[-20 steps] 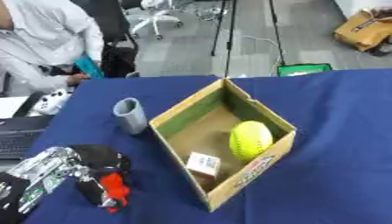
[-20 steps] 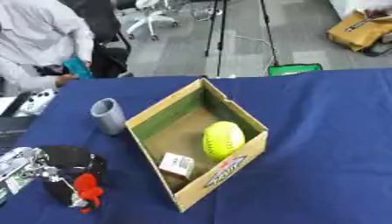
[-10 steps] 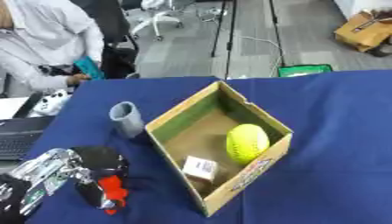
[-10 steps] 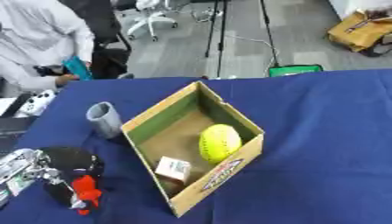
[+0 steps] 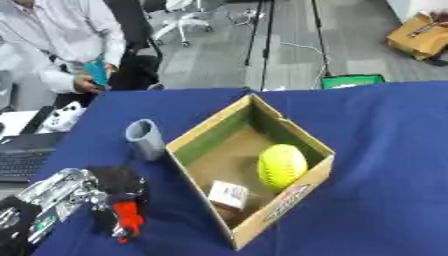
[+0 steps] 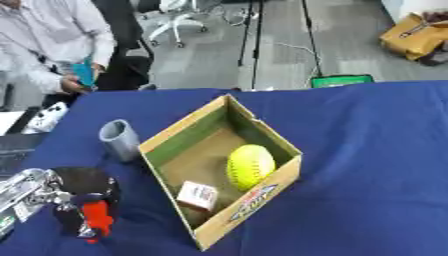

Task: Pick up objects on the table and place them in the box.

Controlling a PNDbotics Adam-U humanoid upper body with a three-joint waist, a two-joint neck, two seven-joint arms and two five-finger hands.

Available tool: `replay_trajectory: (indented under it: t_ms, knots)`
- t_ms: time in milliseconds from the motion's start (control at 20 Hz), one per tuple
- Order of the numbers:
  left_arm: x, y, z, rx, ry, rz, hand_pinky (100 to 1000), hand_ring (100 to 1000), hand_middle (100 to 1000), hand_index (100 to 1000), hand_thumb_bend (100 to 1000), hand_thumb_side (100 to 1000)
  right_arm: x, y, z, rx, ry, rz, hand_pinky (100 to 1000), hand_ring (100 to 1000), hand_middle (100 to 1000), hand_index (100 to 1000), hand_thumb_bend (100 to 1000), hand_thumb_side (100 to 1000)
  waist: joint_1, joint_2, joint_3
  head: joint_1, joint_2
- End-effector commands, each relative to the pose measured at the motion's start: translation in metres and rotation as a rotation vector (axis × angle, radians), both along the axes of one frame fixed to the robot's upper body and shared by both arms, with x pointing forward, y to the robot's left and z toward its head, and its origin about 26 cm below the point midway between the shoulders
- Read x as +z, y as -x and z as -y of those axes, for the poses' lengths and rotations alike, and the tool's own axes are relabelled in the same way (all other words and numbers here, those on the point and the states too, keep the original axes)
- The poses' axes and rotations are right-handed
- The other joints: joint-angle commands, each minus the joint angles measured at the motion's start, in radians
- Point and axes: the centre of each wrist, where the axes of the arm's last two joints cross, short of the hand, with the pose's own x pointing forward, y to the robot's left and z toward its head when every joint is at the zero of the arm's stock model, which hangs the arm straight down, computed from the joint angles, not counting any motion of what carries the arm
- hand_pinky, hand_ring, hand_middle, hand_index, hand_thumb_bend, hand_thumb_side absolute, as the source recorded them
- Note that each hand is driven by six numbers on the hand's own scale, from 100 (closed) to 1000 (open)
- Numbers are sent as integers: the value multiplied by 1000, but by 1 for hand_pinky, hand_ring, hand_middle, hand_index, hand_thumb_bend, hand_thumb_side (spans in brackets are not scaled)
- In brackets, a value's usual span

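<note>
Left eye view, lower left: left robot hand [image 5: 109, 197] curled, apparently gripping a red object [image 5: 129, 218]; next, carry to box [image 5: 297, 137].

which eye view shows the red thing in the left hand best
The right eye view: the red thing stands clear of the frame's bottom edge, under the left hand, whose fingers curl round it. The left eye view shows the same red piece, about as clear of the bottom edge. What it is cannot be made out in either.
</note>
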Motion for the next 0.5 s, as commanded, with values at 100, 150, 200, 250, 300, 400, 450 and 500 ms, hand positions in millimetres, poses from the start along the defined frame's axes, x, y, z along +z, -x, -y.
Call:
replay_trajectory:
  t_ms: [100, 150, 200, 250, 300, 400, 450, 500]
  knots:
    - [5, 0, -9, 19, -38, 20, 150, 456, 496, 619, 508, 217, 10, 5, 1, 2, 17, 36, 619, 472, 351, 460, 100, 593, -5, -13, -2, 3, -16]
    - [5, 0, -9, 20, -37, 24, 150, 456, 496, 619, 508, 217, 11, 5, 1, 2, 17, 36, 619, 472, 351, 460, 100, 593, -5, -13, -2, 4, -16]
    - [6, 0, -9, 22, -36, 29, 142, 449, 492, 611, 486, 205, 11, 5, 1, 2, 18, 36, 620, 472, 351, 461, 100, 593, -5, -13, -3, 4, -16]
    - [6, -1, -9, 23, -36, 34, 142, 449, 492, 611, 486, 205, 11, 5, 1, 2, 18, 36, 620, 472, 351, 461, 100, 593, -4, -13, -2, 3, -16]
    - [7, -1, -9, 23, -37, 40, 131, 443, 485, 602, 435, 201, 11, 5, 1, 3, 18, 36, 620, 472, 351, 461, 100, 594, -4, -13, -2, 3, -17]
    - [9, -1, -8, 26, -27, 57, 124, 441, 485, 600, 410, 204, 10, 5, 1, 4, 18, 36, 619, 472, 351, 461, 100, 594, -2, -13, -1, 2, -18]
    - [11, -2, -7, 26, -22, 65, 124, 441, 485, 600, 410, 204, 10, 5, 1, 5, 19, 36, 619, 472, 351, 461, 100, 594, -2, -14, -1, 2, -18]
    - [12, -2, -7, 26, -18, 72, 115, 439, 487, 598, 409, 205, 10, 5, 1, 5, 19, 36, 619, 472, 351, 461, 100, 594, -1, -14, 0, 1, -19]
